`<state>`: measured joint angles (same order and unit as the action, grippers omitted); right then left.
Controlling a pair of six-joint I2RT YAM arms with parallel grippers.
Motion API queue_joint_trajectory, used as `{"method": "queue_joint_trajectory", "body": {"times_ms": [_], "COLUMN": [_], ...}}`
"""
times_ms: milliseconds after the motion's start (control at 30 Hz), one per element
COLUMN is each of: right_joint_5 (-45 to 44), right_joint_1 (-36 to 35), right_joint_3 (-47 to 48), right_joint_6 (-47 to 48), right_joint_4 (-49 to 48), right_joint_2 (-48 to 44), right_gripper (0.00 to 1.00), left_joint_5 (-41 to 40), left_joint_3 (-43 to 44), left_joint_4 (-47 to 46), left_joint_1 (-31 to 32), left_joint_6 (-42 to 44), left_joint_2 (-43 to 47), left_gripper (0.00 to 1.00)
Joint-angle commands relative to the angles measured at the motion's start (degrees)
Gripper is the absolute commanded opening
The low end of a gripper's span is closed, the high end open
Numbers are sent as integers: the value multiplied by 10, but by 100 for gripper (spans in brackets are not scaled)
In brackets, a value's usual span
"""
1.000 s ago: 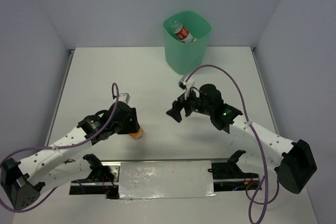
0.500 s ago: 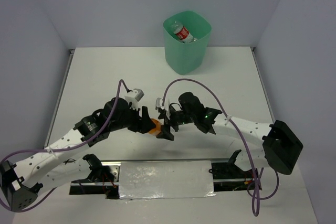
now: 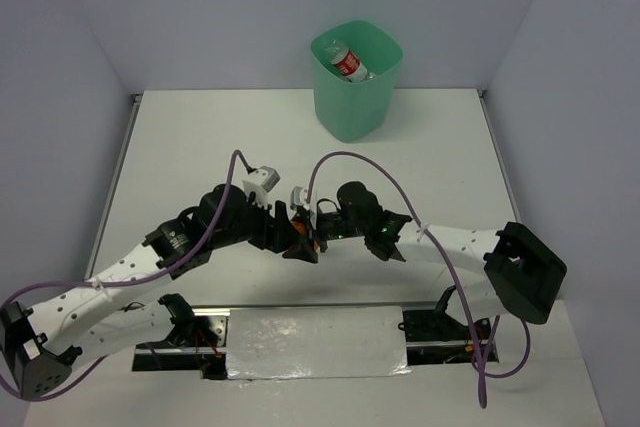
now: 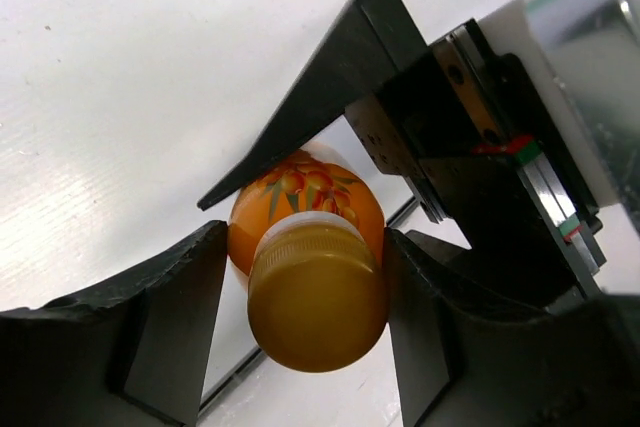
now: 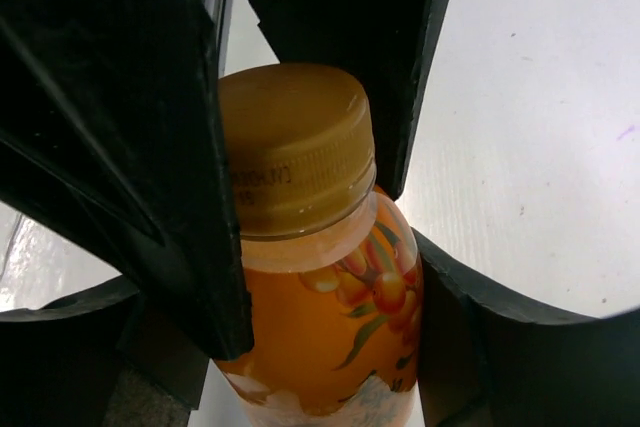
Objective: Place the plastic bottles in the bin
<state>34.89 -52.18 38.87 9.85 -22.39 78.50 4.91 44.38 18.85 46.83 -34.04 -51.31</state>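
An orange-capped plastic bottle (image 3: 299, 239) of orange liquid hangs in the near middle of the table, between both grippers. My left gripper (image 3: 284, 231) is shut on it; in the left wrist view its cap (image 4: 318, 292) faces the camera between the two fingers. My right gripper (image 3: 311, 238) comes in from the right and is shut on the same bottle (image 5: 325, 317) lower on its body. The mint-green bin (image 3: 350, 112) stands at the far middle. A clear bottle with a red-white label (image 3: 348, 63) lies inside it.
A silver-taped strip (image 3: 315, 342) runs along the near edge between the arm bases. Purple cables (image 3: 330, 159) loop above both wrists. White walls close in the table on the left, the right and at the back.
My left gripper lifted the orange bottle and carried it right. My right arm swung left to meet it, and its jaws closed on the bottle.
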Motion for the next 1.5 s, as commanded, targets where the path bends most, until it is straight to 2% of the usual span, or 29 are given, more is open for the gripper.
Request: {"method": "queue_joint_trajectory", "body": {"times_ms": [0,67,133,167,433,667,767,800,867,900,1000,1067,1167,1300,1333,1467], "right_joint_5": [-38,-45,-51,-54,-124,-80,-83,-110,-150,-215,-330,-366,-369,-378,-374,-363], "right_joint_1": [1,2,1,0,26,159,200,218,222,222,230,247,266,302,313,333], "right_joint_3": [3,4,4,3,-40,-92,-79,-66,-1,25,125,221,363,493,556,708], "right_joint_6": [-10,-14,-13,-12,-27,-87,-120,-122,-107,-108,-113,-113,-105,-120,-126,-128], "right_joint_4": [-56,-56,-51,-51,-68,-106,-106,-93,-34,-15,28,75,162,188,212,261], "right_joint_2": [-10,-12,-18,-20,-55,-100,-128,-141,-150,-147,-113,-63,15,119,143,291], "right_gripper": [53,45,40,38,34,34,35,35,37,37,39,39,41,44,44,46], "left_joint_5": [5,-2,-14,-23,-67,-128,-179,-197,-246,-253,-230,-204,-167,-154,-155,-152], "left_joint_3": [20,12,8,9,11,19,24,27,29,27,7,-7,-18,-31,-32,-20], "left_joint_4": [-30,-46,-56,-58,-78,-82,-69,-51,-36,-29,-51,-66,-76,-94,-98,-85], "left_joint_1": [6,6,6,6,6,6,5,5,-3,-9,-44,-81,-137,-184,-198,-220], "left_joint_6": [6,-1,-5,-8,-23,-31,-35,-37,-42,-46,-50,-52,-44,-33,-32,-37], "left_joint_2": [10,15,17,17,9,2,-4,-11,-19,-30,-49,-63,-73,-68,-66,-58], "left_gripper": [1,10,79,99,99,99,99,99,99,99,99,99,99,99,99,99]}}
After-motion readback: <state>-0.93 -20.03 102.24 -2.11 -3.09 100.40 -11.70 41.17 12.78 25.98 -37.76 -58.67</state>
